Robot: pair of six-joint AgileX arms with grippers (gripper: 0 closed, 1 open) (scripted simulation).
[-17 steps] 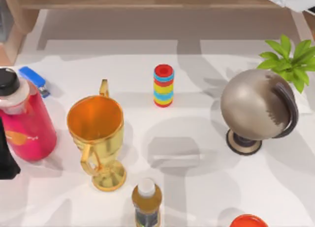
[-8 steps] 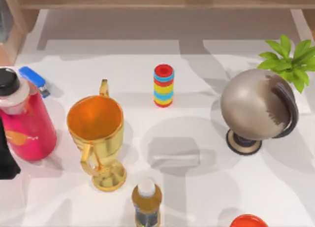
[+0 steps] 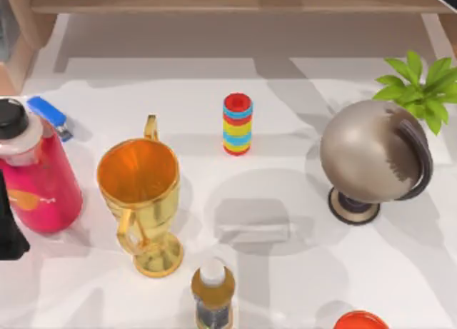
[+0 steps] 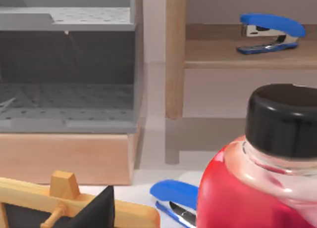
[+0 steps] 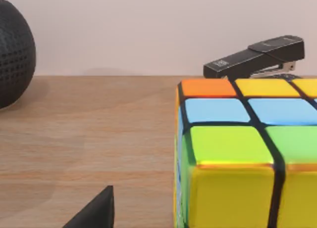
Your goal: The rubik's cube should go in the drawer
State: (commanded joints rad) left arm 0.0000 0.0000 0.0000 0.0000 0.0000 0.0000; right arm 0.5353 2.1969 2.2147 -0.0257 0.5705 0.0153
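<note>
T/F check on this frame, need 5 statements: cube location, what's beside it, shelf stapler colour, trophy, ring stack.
1. The rubik's cube rests on a wooden surface. True.
2. A black stapler lies behind the cube in the right wrist view. True.
3. The stapler on the wooden shelf in the left wrist view is red. False: it is blue.
4. The gold trophy cup lies tipped on its side. False: it stands upright on its base, left of the table's middle in the top view.
5. The coloured ring stack stands between the trophy cup and the globe in the top view. True.
</note>
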